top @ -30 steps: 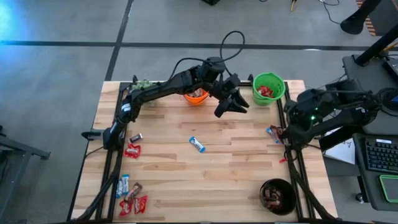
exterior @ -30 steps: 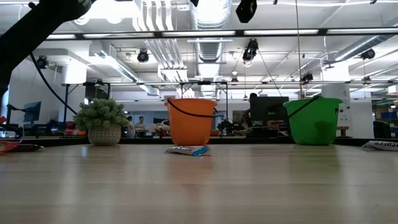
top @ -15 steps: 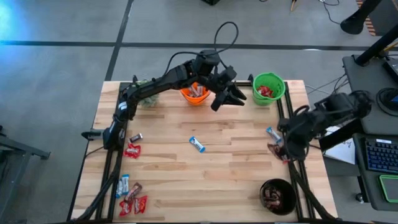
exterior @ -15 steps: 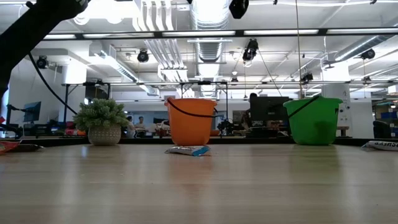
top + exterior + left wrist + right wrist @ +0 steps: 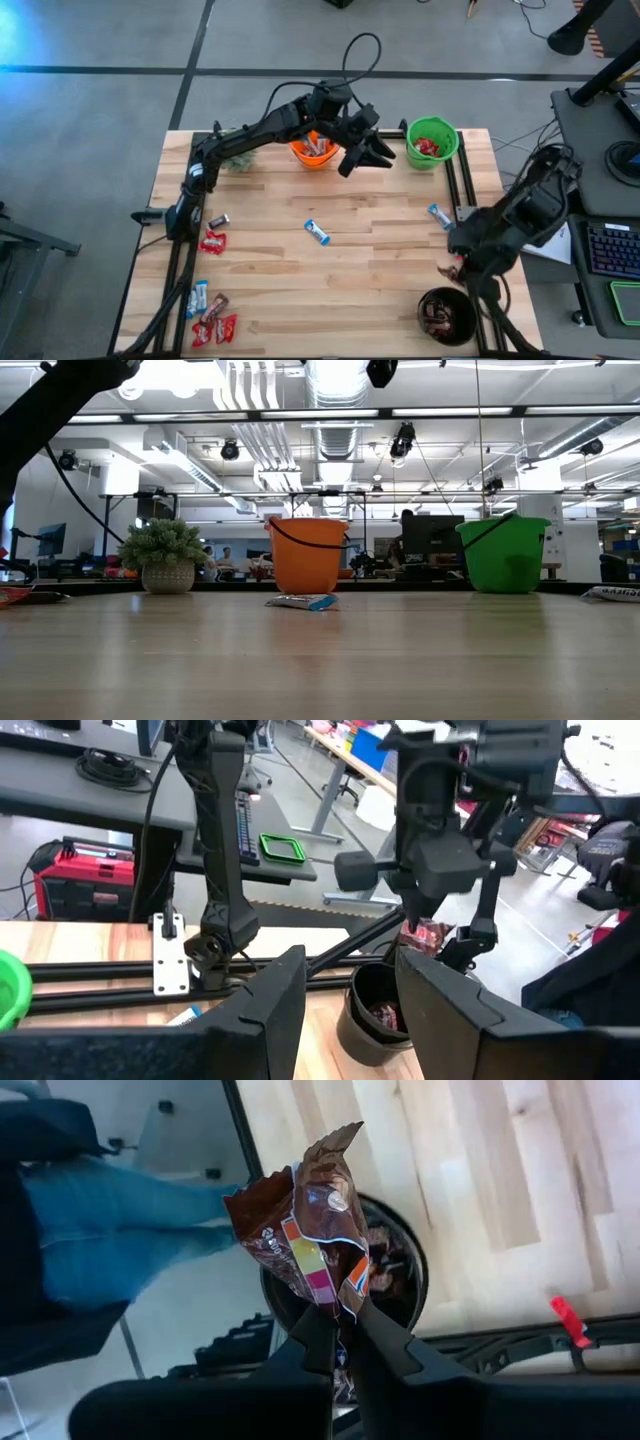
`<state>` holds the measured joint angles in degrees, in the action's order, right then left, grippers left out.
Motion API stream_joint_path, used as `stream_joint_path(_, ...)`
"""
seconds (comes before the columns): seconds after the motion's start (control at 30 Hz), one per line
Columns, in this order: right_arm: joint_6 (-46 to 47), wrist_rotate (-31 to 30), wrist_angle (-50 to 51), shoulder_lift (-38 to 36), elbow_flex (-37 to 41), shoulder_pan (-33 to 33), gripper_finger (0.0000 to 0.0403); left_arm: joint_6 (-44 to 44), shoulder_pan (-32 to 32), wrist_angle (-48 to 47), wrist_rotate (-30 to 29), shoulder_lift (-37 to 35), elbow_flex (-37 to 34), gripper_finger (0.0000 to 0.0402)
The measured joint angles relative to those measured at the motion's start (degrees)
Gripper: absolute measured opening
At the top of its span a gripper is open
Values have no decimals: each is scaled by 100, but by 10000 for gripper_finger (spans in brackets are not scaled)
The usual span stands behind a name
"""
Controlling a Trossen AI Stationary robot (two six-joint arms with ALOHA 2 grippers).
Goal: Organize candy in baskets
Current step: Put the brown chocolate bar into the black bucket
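— From above: left gripper hangs between orange basket and green basket, jaws apart, empty. Right gripper?
— Beside the black basket.
— Right wrist view?
— Fingers pinched on a brown candy over that black basket.

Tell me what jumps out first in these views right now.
The right gripper holds a dark brown candy bar just above the black basket at the table's near right corner. The left gripper hangs open between the orange basket and green basket. Loose candy clusters near the left edge.
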<state>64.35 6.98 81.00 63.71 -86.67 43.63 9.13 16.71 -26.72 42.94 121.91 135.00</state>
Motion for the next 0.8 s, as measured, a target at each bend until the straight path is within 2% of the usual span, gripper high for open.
stream_joint_path(0.4,510,-64,-682,291,2,795,9,198,2,5,-38,-24,0,139)
stream_joint_path(0.8,565,230,-775,674,2,1050,9,521,2,-9,-39,-24,0,139)
